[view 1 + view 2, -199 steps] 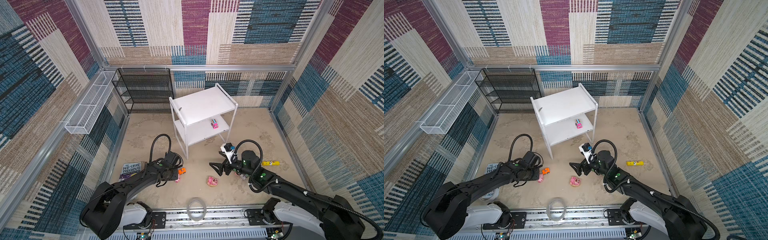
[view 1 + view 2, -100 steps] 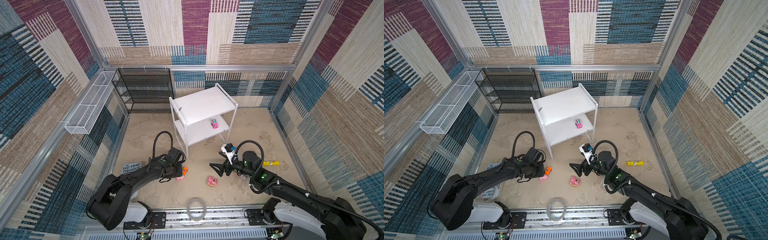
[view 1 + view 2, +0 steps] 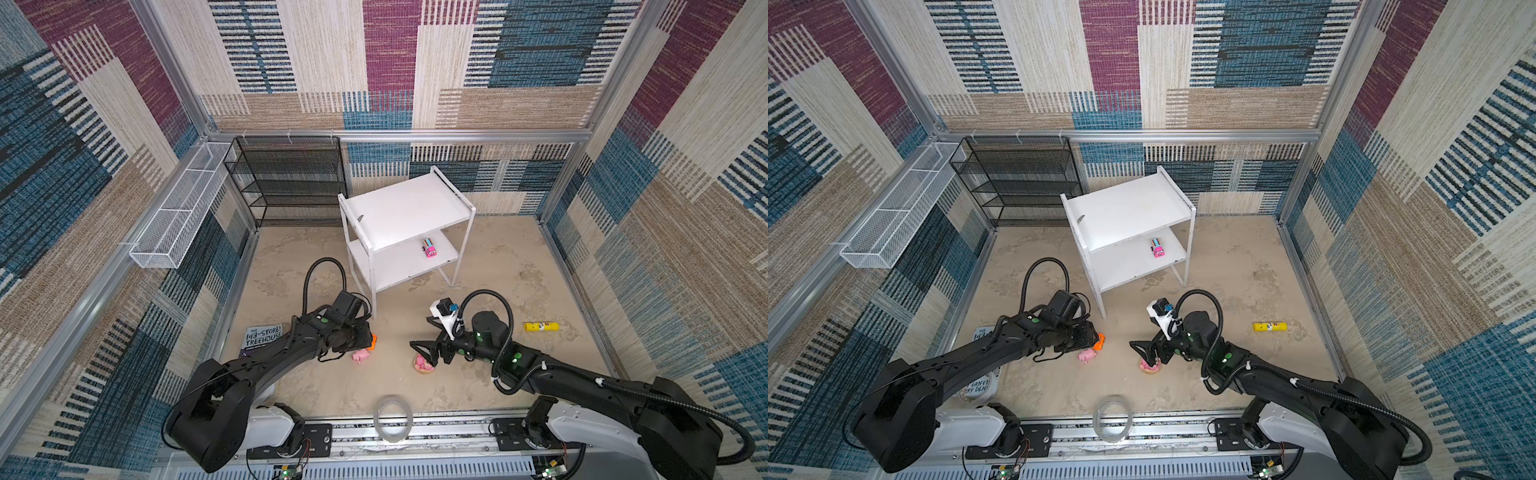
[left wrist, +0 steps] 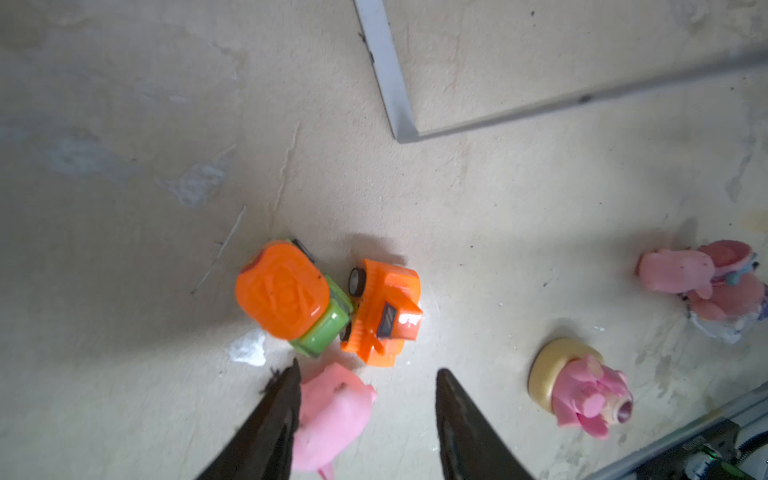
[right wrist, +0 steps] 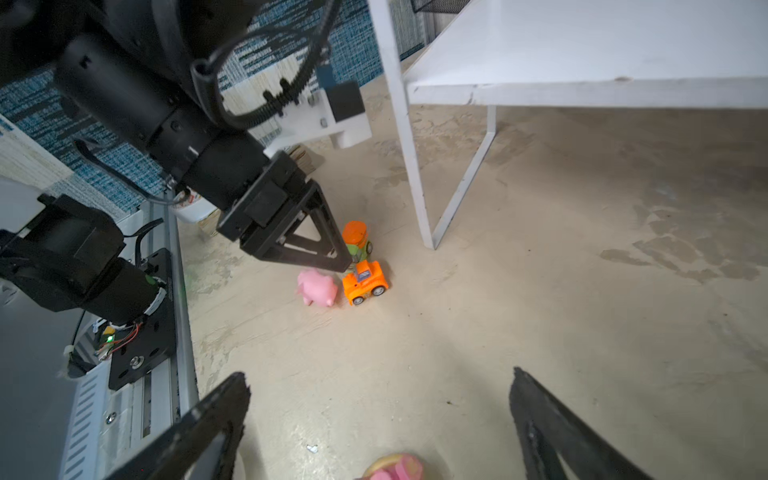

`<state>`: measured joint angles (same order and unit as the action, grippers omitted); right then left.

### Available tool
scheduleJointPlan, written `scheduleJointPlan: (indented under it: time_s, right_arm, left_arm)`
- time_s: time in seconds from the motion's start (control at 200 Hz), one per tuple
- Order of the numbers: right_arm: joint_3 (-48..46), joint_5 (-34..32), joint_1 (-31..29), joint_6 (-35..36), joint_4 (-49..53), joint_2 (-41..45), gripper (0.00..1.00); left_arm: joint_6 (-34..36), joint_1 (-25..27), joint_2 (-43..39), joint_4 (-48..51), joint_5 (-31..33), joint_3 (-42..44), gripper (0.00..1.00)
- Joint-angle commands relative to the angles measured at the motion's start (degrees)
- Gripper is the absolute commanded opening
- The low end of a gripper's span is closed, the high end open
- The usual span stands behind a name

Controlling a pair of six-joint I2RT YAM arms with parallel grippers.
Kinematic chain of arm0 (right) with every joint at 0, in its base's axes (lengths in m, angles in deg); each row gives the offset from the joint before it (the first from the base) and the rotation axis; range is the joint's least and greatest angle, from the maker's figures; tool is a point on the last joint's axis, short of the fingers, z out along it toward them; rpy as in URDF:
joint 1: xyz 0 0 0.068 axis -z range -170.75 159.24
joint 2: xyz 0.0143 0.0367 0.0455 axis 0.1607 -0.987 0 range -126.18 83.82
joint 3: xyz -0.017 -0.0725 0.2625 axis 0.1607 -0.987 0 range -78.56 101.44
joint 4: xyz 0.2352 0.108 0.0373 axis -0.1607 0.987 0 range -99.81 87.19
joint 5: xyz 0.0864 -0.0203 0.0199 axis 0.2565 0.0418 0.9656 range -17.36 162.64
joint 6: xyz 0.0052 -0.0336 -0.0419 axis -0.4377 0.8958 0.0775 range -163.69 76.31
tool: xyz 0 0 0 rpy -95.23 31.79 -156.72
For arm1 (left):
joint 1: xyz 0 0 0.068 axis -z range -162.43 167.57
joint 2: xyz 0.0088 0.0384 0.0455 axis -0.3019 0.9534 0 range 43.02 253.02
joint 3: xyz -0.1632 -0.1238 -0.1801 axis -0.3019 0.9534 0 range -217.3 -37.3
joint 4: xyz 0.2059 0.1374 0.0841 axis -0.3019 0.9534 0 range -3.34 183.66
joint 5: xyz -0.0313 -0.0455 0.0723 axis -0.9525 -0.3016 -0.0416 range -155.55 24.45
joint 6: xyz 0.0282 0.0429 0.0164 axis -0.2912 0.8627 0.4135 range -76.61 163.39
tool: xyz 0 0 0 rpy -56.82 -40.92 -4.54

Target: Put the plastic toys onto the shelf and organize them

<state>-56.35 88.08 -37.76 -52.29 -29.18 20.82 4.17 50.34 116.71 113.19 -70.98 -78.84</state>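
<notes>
The white shelf carries a pink-multicolour car on its lower board. On the bench, near the shelf's front left leg, an orange car and a green-orange car touch, with a pink pig beside them. The left hand is half spread, one finger against the pig, gripping nothing. In front of the shelf, the right hand gapes wide above a pink figure on a tan base. Left of the shelf lies a book reading "143-STORE… TREEHOUSE".

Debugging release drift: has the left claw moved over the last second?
Yes: in a top view the left claw shifted right, toward the white two-tier shelf's front leg.
</notes>
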Motion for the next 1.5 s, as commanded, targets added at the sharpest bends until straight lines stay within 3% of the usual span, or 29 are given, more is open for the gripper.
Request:
scheduleJointPlan:
  time_s: [0.0,0.18,0.311,0.496,0.631,1.092,1.497]
  right_arm:
    - [1.7,-6.2,-4.3,-3.1,-4.3,-3.9,0.95]
    - [8.9,-12.8,-11.2,-5.3,-3.2,-14.8,0.88]
    - [17.5,-17.8,-14.8,-5.4,1.9,-23.8,0.78]
    - [28.9,-21.4,-16.6,-6.2,10.1,-34.1,0.67]
    - [34.9,-21.9,-17.1,-6.8,14.3,-39.3,0.65]
    - [51.5,-26.1,-17.9,-4.4,26.2,-51.3,0.56]
    - [53.8,-27.5,-17.8,-4.8,28.5,-54.0,0.49]
  left_arm:
    - [0.0,-0.1,-4.2,6.7,7.1,-1.1,0.62]
    - [-1.0,-0.6,-11.3,16.1,15.1,-3.8,0.86]
    - [-1.8,-2.6,-14.2,21.2,18.0,-5.9,0.94]
    - [-1.3,-9.2,-18.8,26.2,19.3,-5.7,0.97]
    - [1.8,-13.5,-23.1,26.1,17.5,-4.5,0.99]
    - [3.5,-16.0,-27.2,24.0,14.4,-3.9,0.99]
    - [4.1,-17.3,-27.9,22.9,13.2,-3.5,0.99]
